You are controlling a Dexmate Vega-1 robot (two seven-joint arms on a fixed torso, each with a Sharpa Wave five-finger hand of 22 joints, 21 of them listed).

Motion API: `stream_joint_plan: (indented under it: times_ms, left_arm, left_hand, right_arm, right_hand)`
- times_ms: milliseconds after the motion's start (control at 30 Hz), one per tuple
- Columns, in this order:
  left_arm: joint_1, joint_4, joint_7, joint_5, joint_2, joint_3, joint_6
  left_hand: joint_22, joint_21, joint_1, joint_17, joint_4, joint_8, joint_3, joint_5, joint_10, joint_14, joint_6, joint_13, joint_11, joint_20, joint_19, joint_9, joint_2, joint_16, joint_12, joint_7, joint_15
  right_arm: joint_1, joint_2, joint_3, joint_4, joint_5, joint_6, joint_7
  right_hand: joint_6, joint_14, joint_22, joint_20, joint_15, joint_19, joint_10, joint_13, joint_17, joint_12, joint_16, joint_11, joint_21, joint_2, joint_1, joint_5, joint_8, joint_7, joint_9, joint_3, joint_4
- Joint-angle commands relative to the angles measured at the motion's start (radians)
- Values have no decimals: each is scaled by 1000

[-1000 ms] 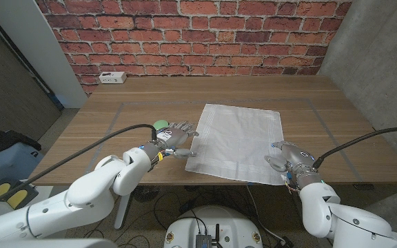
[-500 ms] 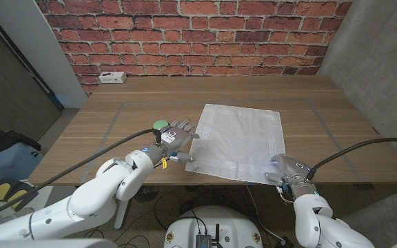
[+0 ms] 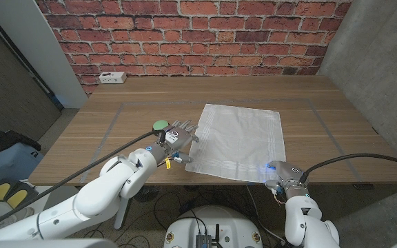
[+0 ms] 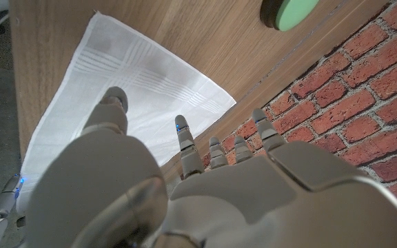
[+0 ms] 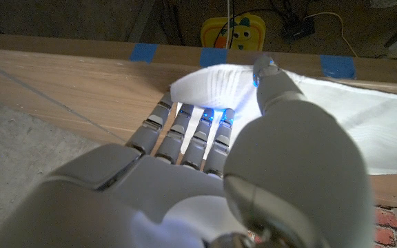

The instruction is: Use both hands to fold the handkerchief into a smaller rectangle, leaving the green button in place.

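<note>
I see the handkerchief [image 3: 238, 142] spread flat on the table [image 3: 322, 124], roughly centre, near edge close to the table's front edge. Green button [image 3: 160, 125] sits on the wood just beside the cloth's left side, not on it, touching or nearly touching my left hand [image 3: 179, 138] from the head view; can't tell which.

Left hand is at the cloth's near-left corner, fingers apart and reaching over the fabric. In the left wrist view the fingertips [image 4: 182, 125] hover spread above the cloth, nothing gripped.

Right hand [image 3: 280, 172] is at the near-right corner by the table edge. Right wrist view shows the corner of the cloth btw thumb [image 5: 270, 74] and fingers, which are still closing.
</note>
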Motion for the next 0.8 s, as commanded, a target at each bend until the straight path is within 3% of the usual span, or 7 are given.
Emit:
stream_joint_plan:
  times_ms: [33, 100, 167, 267, 333, 633, 800]
  left_arm:
    - [11, 24, -15, -18, -45, -45, -31]
    - [11, 26, -17, -14, -49, -46, -30]
    - [10, 30, -22, -11, -53, -46, -31]
    - [9, 35, -27, -4, -60, -44, -28]
    - [9, 38, -29, -1, -65, -43, -27]
    - [9, 49, -26, 6, -80, -39, -28]
    - [13, 53, -11, -9, -86, -39, -34]
  left_hand:
    - [4, -5, -3, 3, 8, -8, -4, 5, 2, 3, -2, 0, 0, 1, 7, 4, 5, 1, -5, 13, -5]
    - [4, -6, -6, 3, 11, -10, -6, 5, 1, 3, -3, 0, 0, 2, 7, 4, 6, 1, -6, 17, -5]
    - [4, -7, -8, 3, 13, -12, -8, 5, 2, 3, -3, 0, 0, 3, 7, 4, 7, 1, -6, 17, -6]
    - [4, -8, -10, 3, 15, -14, -9, 5, 2, 2, -4, 0, 1, 3, 8, 4, 8, 1, -6, 17, -6]
    - [4, -9, -12, 3, 16, -16, -11, 5, 1, 2, -6, 0, 3, 4, 8, 4, 9, 0, -7, 17, -6]
    - [5, -14, -16, 3, 22, -31, -17, 7, -4, 0, -21, 0, 7, 6, 9, 4, 16, -1, -11, 18, -3]
    - [5, -18, -17, 3, 24, -37, -20, 8, -7, -2, -25, 0, 8, 7, 8, 4, 19, -2, -13, 15, -2]
  right_arm:
    - [-107, 141, 152, 134, -677, 257, -65]
    - [-107, 145, 164, 139, -656, 280, -104]
    - [-105, 147, 176, 136, -640, 301, -109]
    - [-100, 152, 188, 135, -618, 327, -122]
    - [-98, 154, 196, 135, -592, 341, -150]
    - [-76, 156, 219, 144, -468, 387, -333]
    - [-61, 145, 210, 145, -451, 394, -343]
  right_hand:
    - [220, 179, 20, -35, -169, 80, 137, 50, 249, 67, 166, -21, 54, 83, 184, -26, 33, 50, 13, -30, -1]
    - [291, 216, 25, -40, -171, 85, 197, 66, 308, 96, 208, -18, 71, 107, 230, -46, 52, 61, 16, -41, 4]
    - [324, 229, 28, -40, -167, 95, 223, 72, 324, 108, 216, -15, 81, 127, 217, -54, 61, 68, 16, -48, 23]
    - [329, 217, 30, -40, -153, 91, 218, 69, 319, 100, 186, -13, 91, 149, 141, -65, 52, 68, 13, -69, 78]
    - [328, 216, 30, -40, -149, 85, 214, 65, 314, 95, 172, -15, 93, 155, 114, -67, 46, 70, 11, -74, 97]
    - [335, 224, 31, -46, -149, 69, 223, 60, 306, 91, 148, -11, 97, 174, 71, -65, 34, 79, 8, -75, 131]
    - [351, 245, 31, -45, -155, 68, 247, 63, 316, 101, 157, -2, 102, 172, 66, -62, 35, 88, 8, -76, 133]
